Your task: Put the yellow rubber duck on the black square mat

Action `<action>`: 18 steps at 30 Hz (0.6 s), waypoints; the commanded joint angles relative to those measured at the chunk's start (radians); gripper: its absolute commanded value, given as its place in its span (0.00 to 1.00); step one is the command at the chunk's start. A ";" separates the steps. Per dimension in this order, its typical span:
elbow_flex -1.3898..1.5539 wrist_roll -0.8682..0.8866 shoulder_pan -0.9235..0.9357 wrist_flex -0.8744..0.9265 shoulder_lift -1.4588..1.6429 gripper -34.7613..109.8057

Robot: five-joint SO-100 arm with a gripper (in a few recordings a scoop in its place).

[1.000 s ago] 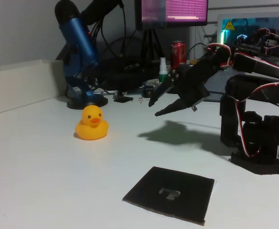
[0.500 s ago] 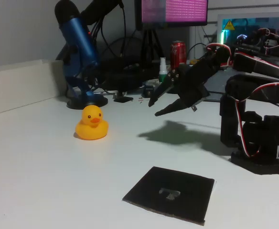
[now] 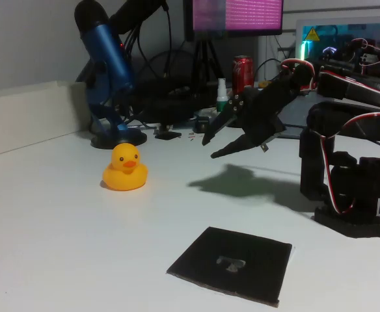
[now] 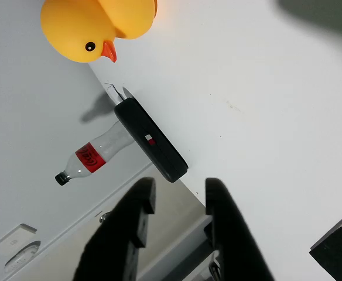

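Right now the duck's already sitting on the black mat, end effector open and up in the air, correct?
No. In the fixed view the yellow rubber duck sits on the bare white table, apart from the black square mat. The rest holds: the end effector is open and off the table.

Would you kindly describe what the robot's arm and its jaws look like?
The arm is matte black plastic with red-and-white cables looping along it, and a black-and-white square tag on its base. The gripper has two slim, pointed black jaws.

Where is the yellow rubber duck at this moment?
In the fixed view the yellow rubber duck stands on the white table, left of centre, just in front of the blue microphone and apart from the black square mat.
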 commanded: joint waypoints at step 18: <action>-0.032 0.009 -0.021 -0.005 0.018 0.31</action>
